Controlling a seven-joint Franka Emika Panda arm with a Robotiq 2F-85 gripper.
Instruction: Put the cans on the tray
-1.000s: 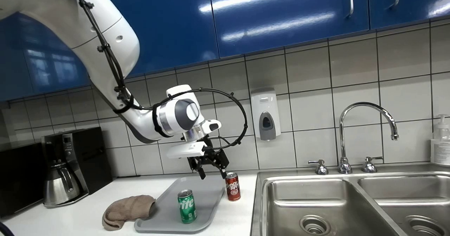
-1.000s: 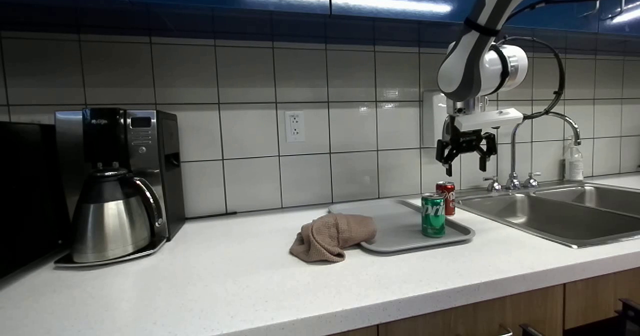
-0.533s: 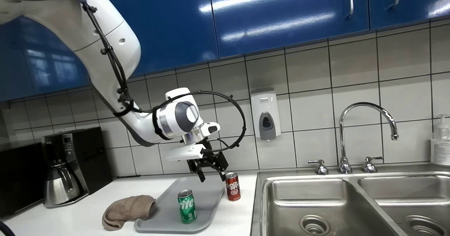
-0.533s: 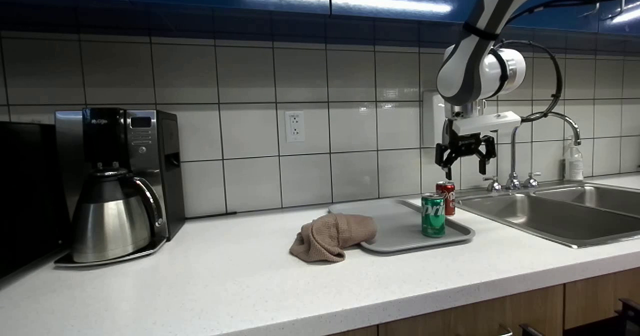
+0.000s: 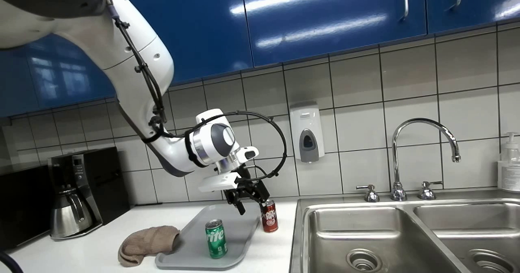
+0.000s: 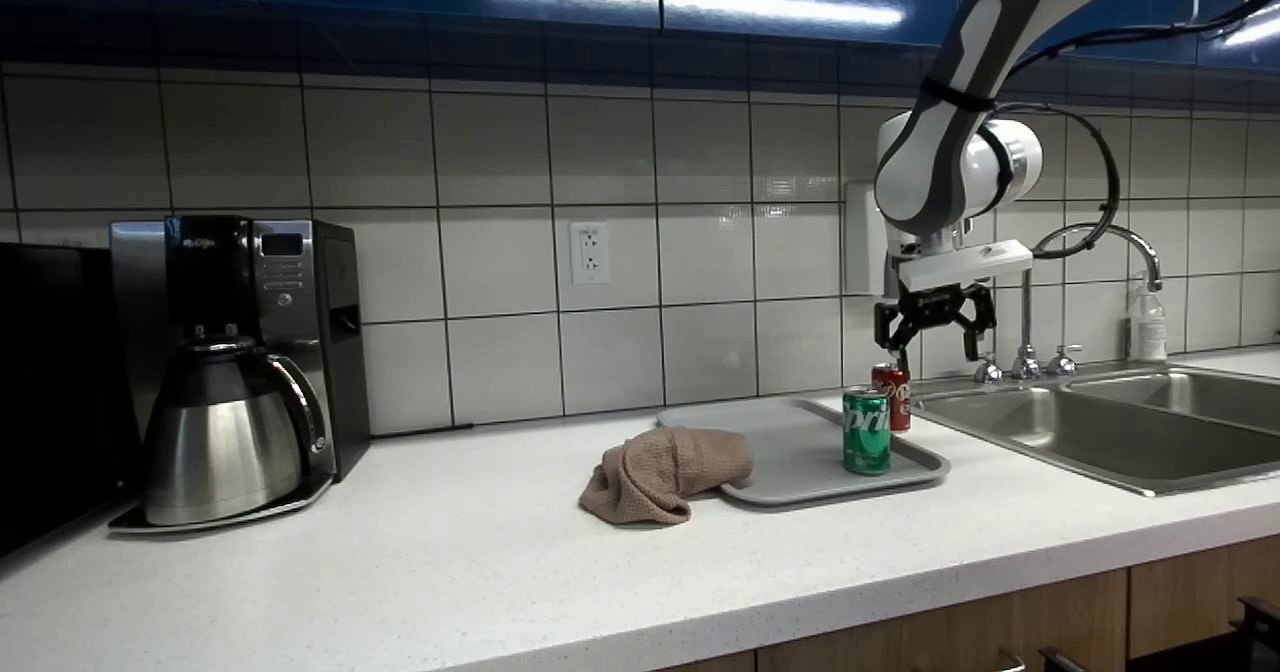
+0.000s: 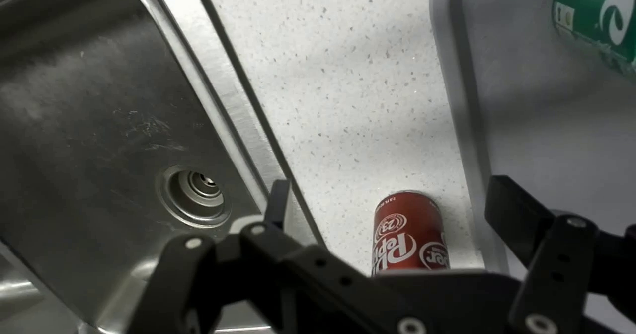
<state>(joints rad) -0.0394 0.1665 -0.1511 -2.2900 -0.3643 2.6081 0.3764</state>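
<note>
The white desk (image 6: 450, 542) is the ground for the whole job, which I judge about half done. Set into it is the steel double sink (image 5: 337, 242), and near that lies the grey tray (image 5: 235, 228), where the load should end up. With part of that load already on it, the step in hand looks like the approach to what is left, on the strip towards the sink.

The next move, I think, calls for the claw (image 7: 395, 207) to go lower around the Dr Pepper can (image 7: 410, 234), grip its sides, raise it above the tray's rim and set it down upright, clear of its neighbour. An off-centre approach could tip it.

The claw is spread wide and holds nothing. No contact shows, though in the wrist view its own body covers the top of the can, so I cannot rule out a light touch there.

The Dr Pepper can is upright on the desk, just outside the rim, between tray and sink. The Sprite can (image 5: 216, 239) is upright on the tray, apart from the claw. In the wrist view the fingertips (image 7: 514, 212) stand to either side of the Dr Pepper can, with a gap showing both ways
</note>
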